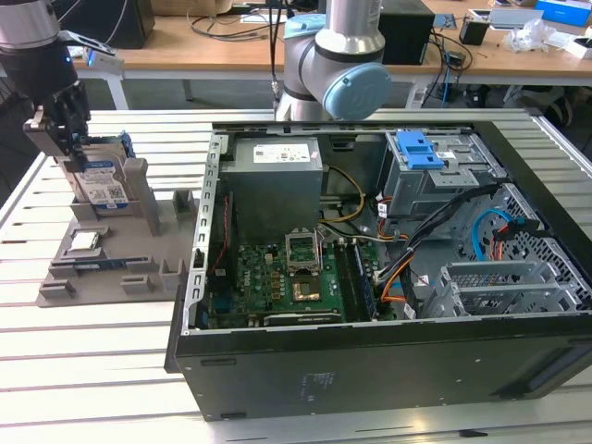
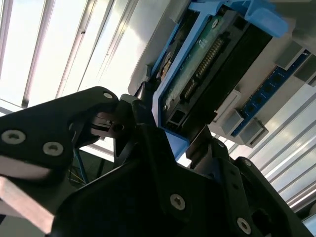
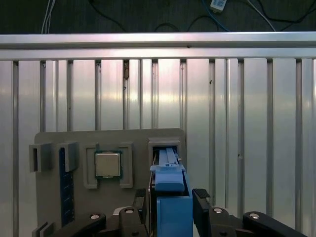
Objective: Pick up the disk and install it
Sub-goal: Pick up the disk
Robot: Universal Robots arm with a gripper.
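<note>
**Gripper clamped on disk at the holder**

Exterior view: gripper [image 1: 76,148] at the exterior view's far left, above a grey holder [image 1: 111,268] on the slatted metal table [image 1: 92,370]. Closed on the disk [image 1: 102,188], gripping it by its upper edge. Disk upright on edge in the holder's tall slot, blue-and-white label facing the camera, blue side rail visible along the back edge. Cannot tell whether its lower edge is touching the slot floor.

First wrist view: fingers [image 3: 140,207] pressed against both sides of the disk's [image 3: 168,173] blue end piece, no gap seen on either side. Gripper [image 3: 170,202] centred over the slot. Small square processor chip [image 3: 107,164] seated in its own pocket just beside the slot, and a blue memory stick [image 3: 65,187] in a groove beyond it.

Second wrist view: disk [image 2: 212,64] seen end-on, connector edge and green circuit board exposed, blue rail running along one side. Gripper [image 2: 170,133] closed around the near end.

Open computer case [image 1: 370,351] lying right beside the holder, towards the exterior view's right. Grey cage with blue latch [image 1: 416,148] at the case's far corner. Disk not in the case.
</note>
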